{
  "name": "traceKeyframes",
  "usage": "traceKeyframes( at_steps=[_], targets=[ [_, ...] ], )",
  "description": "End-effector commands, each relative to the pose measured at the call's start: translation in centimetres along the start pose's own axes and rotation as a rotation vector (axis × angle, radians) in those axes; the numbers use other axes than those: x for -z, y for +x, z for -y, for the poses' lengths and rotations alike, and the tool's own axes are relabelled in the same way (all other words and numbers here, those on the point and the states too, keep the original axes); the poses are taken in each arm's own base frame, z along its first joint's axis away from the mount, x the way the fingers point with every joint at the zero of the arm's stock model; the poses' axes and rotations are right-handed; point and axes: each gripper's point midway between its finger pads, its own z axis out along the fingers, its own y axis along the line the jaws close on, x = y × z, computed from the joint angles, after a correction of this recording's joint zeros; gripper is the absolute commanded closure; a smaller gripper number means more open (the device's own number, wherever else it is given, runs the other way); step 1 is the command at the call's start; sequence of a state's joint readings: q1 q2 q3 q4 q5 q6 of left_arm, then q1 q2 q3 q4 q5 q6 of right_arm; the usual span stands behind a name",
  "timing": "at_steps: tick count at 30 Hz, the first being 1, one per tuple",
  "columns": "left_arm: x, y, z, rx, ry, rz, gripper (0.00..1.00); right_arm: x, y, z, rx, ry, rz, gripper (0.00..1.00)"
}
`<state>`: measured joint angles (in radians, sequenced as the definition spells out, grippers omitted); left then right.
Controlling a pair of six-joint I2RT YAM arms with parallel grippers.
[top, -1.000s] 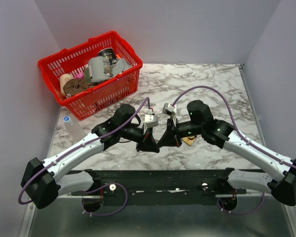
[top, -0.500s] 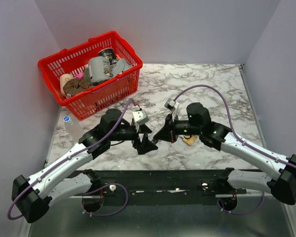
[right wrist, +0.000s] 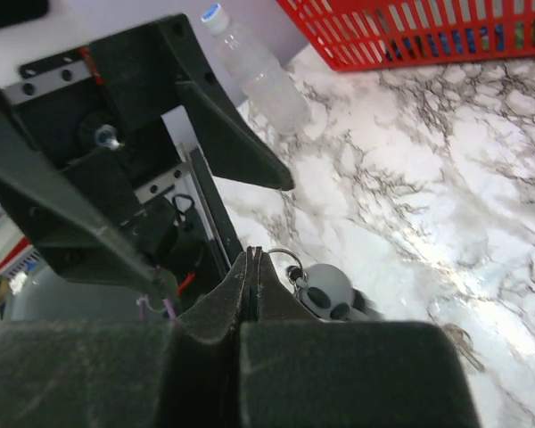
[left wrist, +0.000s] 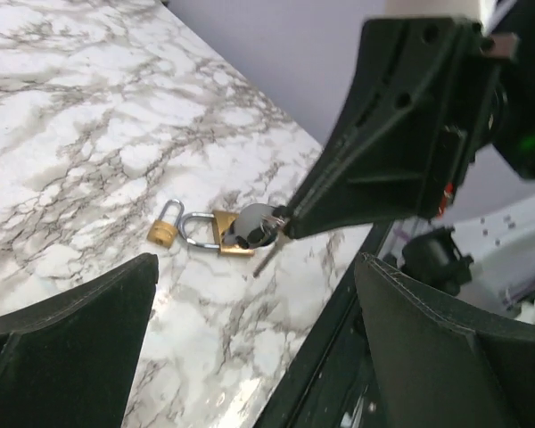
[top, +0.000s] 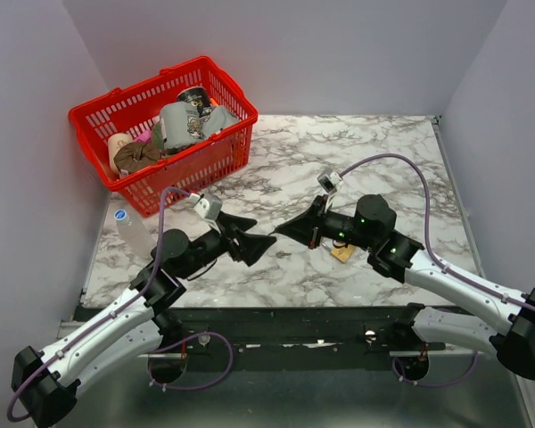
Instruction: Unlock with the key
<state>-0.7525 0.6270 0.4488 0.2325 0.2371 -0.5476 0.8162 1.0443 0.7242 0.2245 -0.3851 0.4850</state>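
In the red basket [top: 192, 169] lie jumbled items [top: 180, 123]; left gripper [top: 264, 228] gapes, right gripper [top: 283, 230] pinches the key [left wrist: 257, 225].

Key [left wrist: 255, 224] blurred at right gripper [left wrist: 283, 220] tip, covers part of larger padlock [left wrist: 225, 244]. Top view: padlocks [top: 342, 253] part hidden by right arm [top: 428, 267], key too small.

The counter [top: 374, 152] is white marble veined grey, the basket [top: 205, 169] red, the padlocks [left wrist: 233, 242] brass with silver shackles, the bottle cap [right wrist: 212, 13] blue; the left tool [top: 263, 229] and right tool [top: 281, 231] are black.
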Motion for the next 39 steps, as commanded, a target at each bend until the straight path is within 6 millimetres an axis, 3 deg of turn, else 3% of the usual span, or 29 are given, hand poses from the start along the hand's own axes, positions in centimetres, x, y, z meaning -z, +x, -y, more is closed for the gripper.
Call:
traceKeyframes(
  at_steps=[1, 6, 11, 14, 18, 22, 27, 39],
  targets=[
    [-0.8, -6.5, 0.5, 0.097, -0.024, 0.280, 0.02, 0.0, -5.2, -2.0, -0.019, -0.066, 0.224, 0.99],
    [-1.1, -6.8, 3.7, 0.095, 0.156, 0.273, 0.03, -0.3, -6.6, -2.6, -0.046, -0.091, 0.266, 0.99],
    [-0.9, -6.6, 5.4, 0.083, 0.253, 0.253, 0.09, -0.6, -7.2, -2.9, -0.063, -0.116, 0.270, 0.99],
    [-0.9, -6.5, 5.3, 0.081, 0.247, 0.242, 0.16, -0.4, -7.4, -2.9, -0.064, -0.128, 0.281, 0.99],
    [-1.2, -6.0, 5.1, 0.097, 0.239, 0.226, 0.33, -0.1, -7.7, -2.7, -0.078, -0.139, 0.295, 0.99],
    [-1.2, -5.9, 4.9, 0.117, 0.239, 0.237, 0.33, 0.3, -7.8, -2.5, -0.086, -0.142, 0.306, 0.99],
    [-1.4, -6.1, 4.9, 0.132, 0.241, 0.248, 0.42, 0.4, -7.5, -2.5, -0.091, -0.150, 0.292, 0.99],
    [-1.4, -7.1, 3.8, 0.155, 0.200, 0.333, 0.51, 0.6, -6.7, -2.4, -0.114, -0.167, 0.277, 0.99]
  ],
)
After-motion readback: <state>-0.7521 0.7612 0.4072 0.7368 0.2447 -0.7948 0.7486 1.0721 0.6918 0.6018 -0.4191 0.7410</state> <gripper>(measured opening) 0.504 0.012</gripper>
